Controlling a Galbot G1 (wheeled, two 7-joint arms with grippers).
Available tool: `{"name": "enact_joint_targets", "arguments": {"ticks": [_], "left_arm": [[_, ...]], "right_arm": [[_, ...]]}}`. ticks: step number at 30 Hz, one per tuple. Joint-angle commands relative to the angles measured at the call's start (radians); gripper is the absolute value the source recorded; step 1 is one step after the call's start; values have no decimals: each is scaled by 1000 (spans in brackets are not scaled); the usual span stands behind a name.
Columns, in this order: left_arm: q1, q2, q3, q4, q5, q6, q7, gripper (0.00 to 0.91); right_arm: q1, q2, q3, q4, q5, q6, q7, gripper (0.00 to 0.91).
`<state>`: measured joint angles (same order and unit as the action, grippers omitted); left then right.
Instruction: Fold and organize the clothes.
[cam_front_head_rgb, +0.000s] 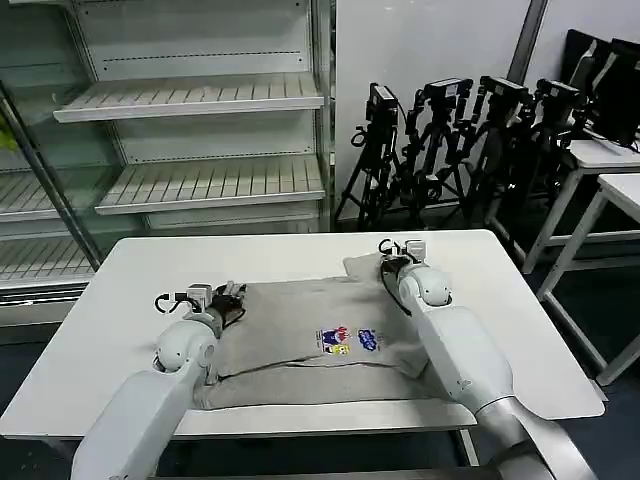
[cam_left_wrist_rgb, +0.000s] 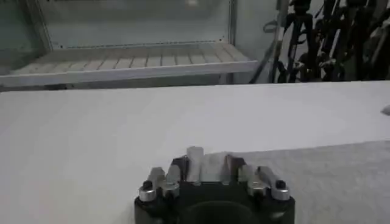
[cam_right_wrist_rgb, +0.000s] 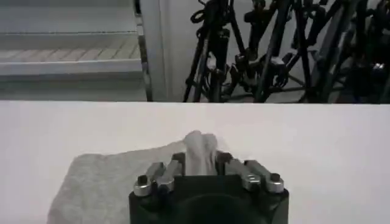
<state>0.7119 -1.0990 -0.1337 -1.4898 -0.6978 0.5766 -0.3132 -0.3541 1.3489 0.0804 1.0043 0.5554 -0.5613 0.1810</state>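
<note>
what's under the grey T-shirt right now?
The white table lies under the T-shirt. The left gripper and right gripper pinch its far edge. Anything beneath the cloth is hidden.

Lighting: even, diffuse, overhead; moderately bright. White bench (cam_front_head_rgb: 300, 255) reads bright without hard glare. Shadows soft and faint, mainly under the arms and along the T-shirt (cam_front_head_rgb: 300, 340) edge. Wrist views: near gripper bodies slightly soft, background shelves (cam_left_wrist_rgb: 134, 64) and tripods (cam_right_wrist_rgb: 268, 55) out of focus. Head view shows mild edge distortion.
</note>
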Motion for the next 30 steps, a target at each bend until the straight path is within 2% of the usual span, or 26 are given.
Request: {"name": "enact_joint_targets", "arguments": {"ticks": [1, 4, 8, 13, 21, 30], "left_arm": [[-4, 9, -15, -10, -54, 1, 10, 20], [7, 20, -29, -53, -73, 0, 10, 20], [28, 53, -58, -130, -93, 0, 10, 20], [72, 88, -100, -240, -118, 0, 8, 20], [217, 144, -155, -413, -130, 0, 10, 20], [438, 185, -176, -593, -50, 0, 30, 20]], "right_arm": [[-11, -4, 6, 63, 53, 99, -4, 0], [-32, -22, 22, 155, 67, 166, 4, 0], [-56, -54, 34, 270, 69, 213, 7, 0], [-119, -92, 56, 406, 68, 211, 14, 0], [-357, -179, 117, 646, 38, 183, 15, 0], [-680, -239, 220, 876, -72, 182, -7, 0]]}}
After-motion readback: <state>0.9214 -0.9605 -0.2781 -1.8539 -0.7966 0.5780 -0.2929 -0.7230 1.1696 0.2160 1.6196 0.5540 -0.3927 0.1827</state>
